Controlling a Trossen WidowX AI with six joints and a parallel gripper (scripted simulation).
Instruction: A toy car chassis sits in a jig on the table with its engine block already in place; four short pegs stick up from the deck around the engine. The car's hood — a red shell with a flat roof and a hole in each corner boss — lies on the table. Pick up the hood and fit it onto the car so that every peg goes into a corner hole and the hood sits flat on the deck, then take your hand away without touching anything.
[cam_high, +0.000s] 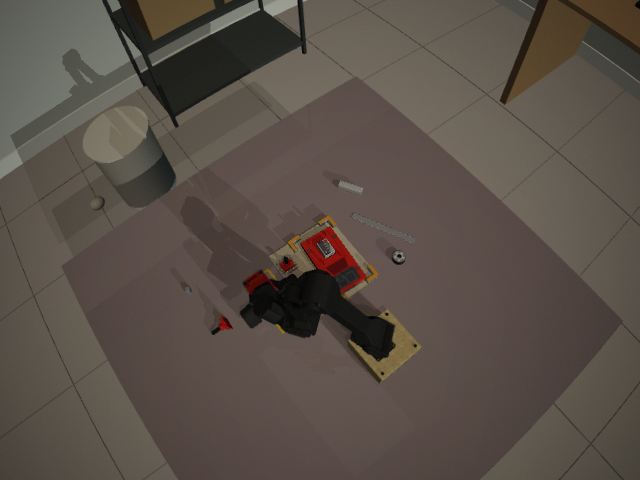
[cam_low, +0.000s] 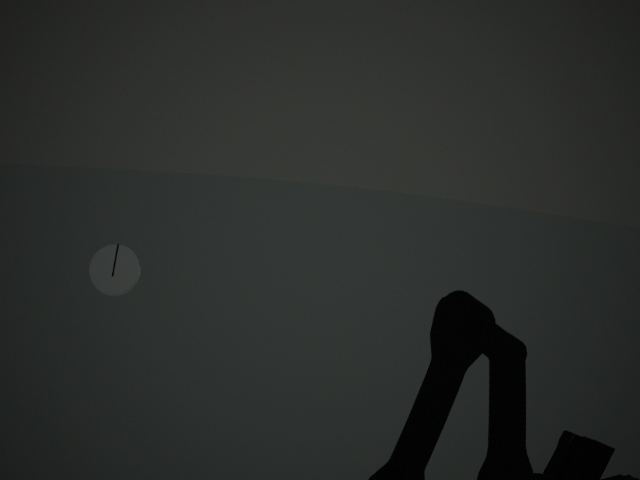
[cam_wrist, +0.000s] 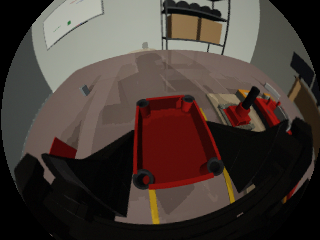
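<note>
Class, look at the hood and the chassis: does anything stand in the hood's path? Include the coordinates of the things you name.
Possibly: the small red piece with a black post (cam_high: 286, 264) (cam_wrist: 239, 116) stands beside the chassis (cam_high: 347, 262), near the hood's (cam_high: 256, 281) (cam_wrist: 172, 142) likely route.

The engine block (cam_high: 326, 248) sits on the chassis (cam_high: 346, 268) in the jig (cam_high: 327, 221)

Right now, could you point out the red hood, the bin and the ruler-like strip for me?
Hood (cam_high: 258, 281) (cam_wrist: 175, 137): top and wrist views, shell.
Bin (cam_high: 140, 175): top view, side wall.
Strip (cam_high: 382, 227): top view, middle.
</note>
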